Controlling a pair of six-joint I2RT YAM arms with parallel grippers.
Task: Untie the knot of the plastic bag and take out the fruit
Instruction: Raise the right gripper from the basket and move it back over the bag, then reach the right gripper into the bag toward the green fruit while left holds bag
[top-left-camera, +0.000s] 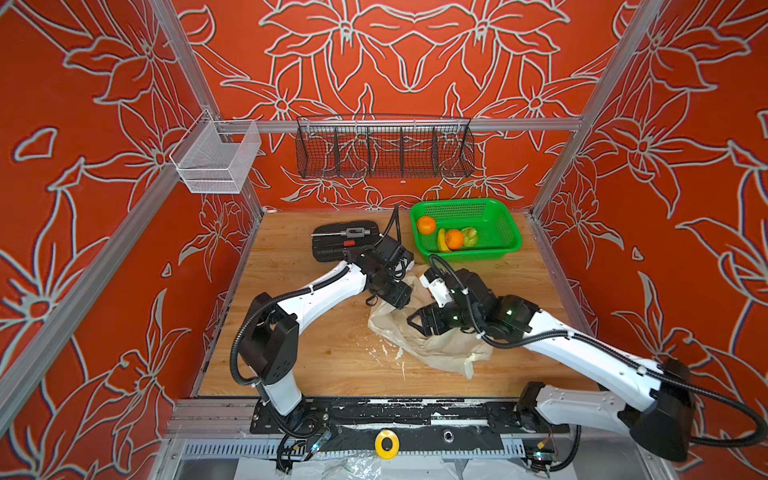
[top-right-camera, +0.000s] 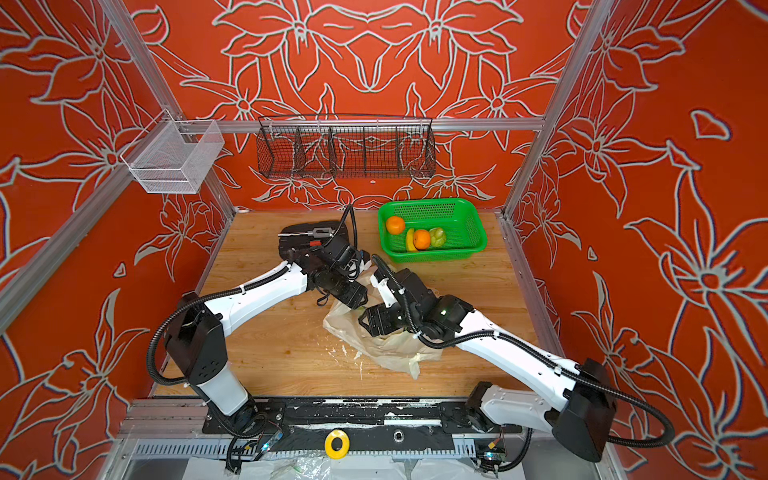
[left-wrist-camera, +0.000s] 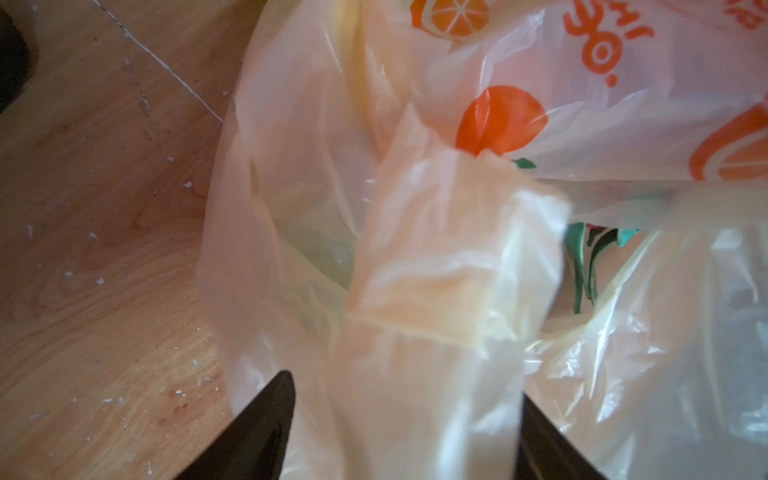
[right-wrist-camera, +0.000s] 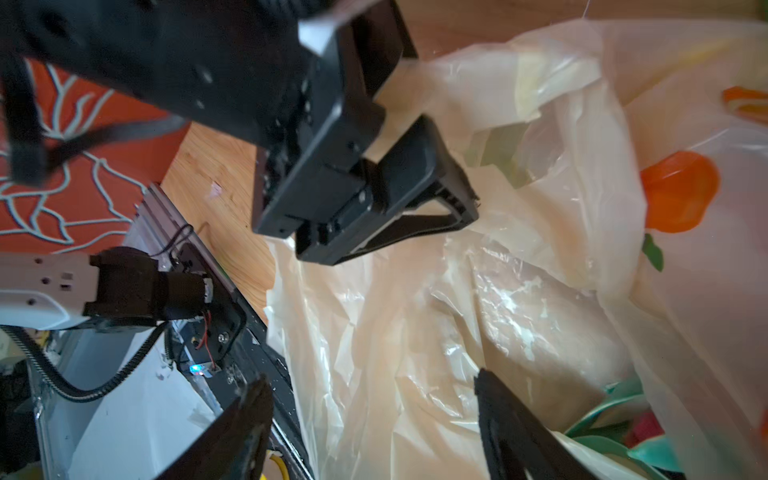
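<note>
Green basket (top-left-camera: 505, 232) on a wooden table (top-left-camera: 324, 353), small yellow banana (top-left-camera: 441, 241) inside, black case (top-left-camera: 328, 249) nearby, black wire rack (top-left-camera: 384, 151) on red wall (top-left-camera: 519, 50)

The plastic bag (top-left-camera: 440, 353) lay on the table (top-left-camera: 316, 349), right of centre. Behind it, at the back right, stood a basket (top-left-camera: 505, 235) with 4 pieces of fruit (top-left-camera: 454, 239) in it. Left of the basket lay a tool case (top-left-camera: 328, 249). The left gripper (top-left-camera: 397, 301) hung over the bag's rear left edge, and the right gripper (top-left-camera: 415, 326) over its middle.

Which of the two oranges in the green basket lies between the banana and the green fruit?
The orange nearer the arms, flanked by the banana and the green fruit. The other orange sits farther back, in a corner of the green basket.
</note>
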